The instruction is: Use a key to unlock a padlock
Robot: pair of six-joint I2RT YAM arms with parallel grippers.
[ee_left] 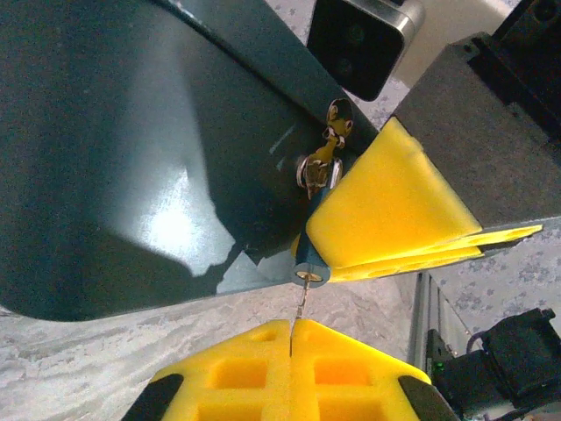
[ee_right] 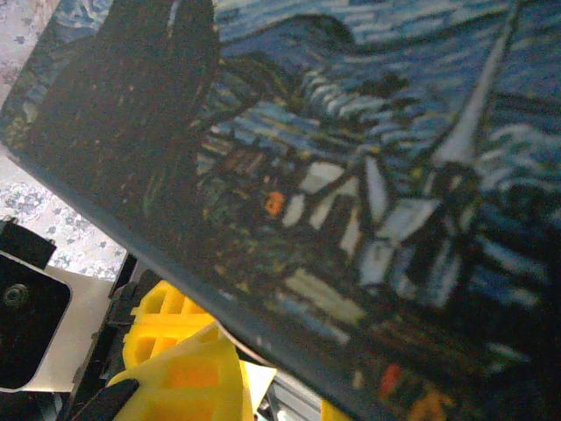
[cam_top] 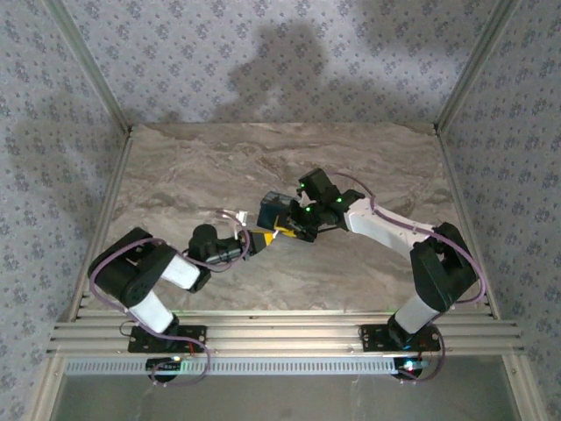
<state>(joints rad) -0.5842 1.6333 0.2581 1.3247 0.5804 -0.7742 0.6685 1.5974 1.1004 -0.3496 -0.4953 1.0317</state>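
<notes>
The tiny blue padlock hangs from the metal hasp on the dark side of the box. My right gripper is shut on the padlock, and its yellow fingers cover most of the body. The keyhole end faces down toward my left gripper. That gripper is shut on the thin metal key, whose tip reaches up to the keyhole. In the top view my left gripper meets the right one just in front of the box.
The box's swirl-painted lid lies close in front of the right wrist camera, with yellow fingers below its edge. The marble table spreads around the box. An aluminium rail runs along the near edge.
</notes>
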